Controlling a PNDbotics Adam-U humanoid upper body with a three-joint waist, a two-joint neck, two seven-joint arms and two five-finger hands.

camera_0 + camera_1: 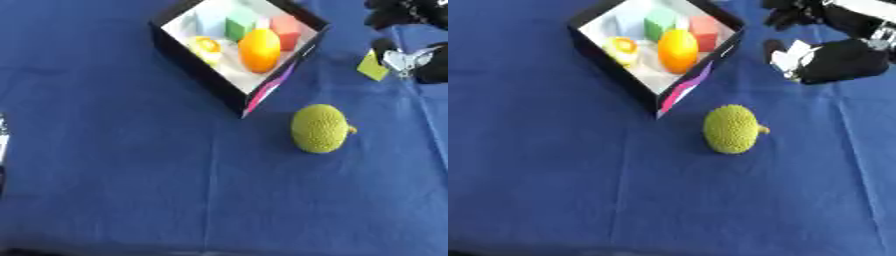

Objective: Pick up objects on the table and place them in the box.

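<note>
From my left eye, a black box (203, 70) with a white inside sits on a blue tablecloth (131, 175), turned so one corner points toward me. Inside it lie an orange fruit (259, 50), a green block (239, 25), a red block (285, 29), a pale blue block (210, 20) and a small yellow piece (206, 46). Just beyond that near corner, toward my right, a bumpy green fruit (320, 128) with a short stalk lies on the cloth, apart from the box. Farther right of the box, a small yellow-green block shows beside my right hand (418, 62), which is cut off at the edge here; I cannot tell whether the piece rests on the cloth or touches the hand. From my right eye, the same hand (833, 60) shows more fully, black with a silver part, hanging to the right of the box and well apart from the bumpy fruit; its fingers are too blurred for me to tell whether they are spread or curled. My arm comes in from the upper right corner. My left hand shows only as a sliver at the left edge of my left eye's view. I judge the yellow-green block is the next thing to take: I should close my right hand around it and lift it clear of the box wall before lowering it in.
</note>
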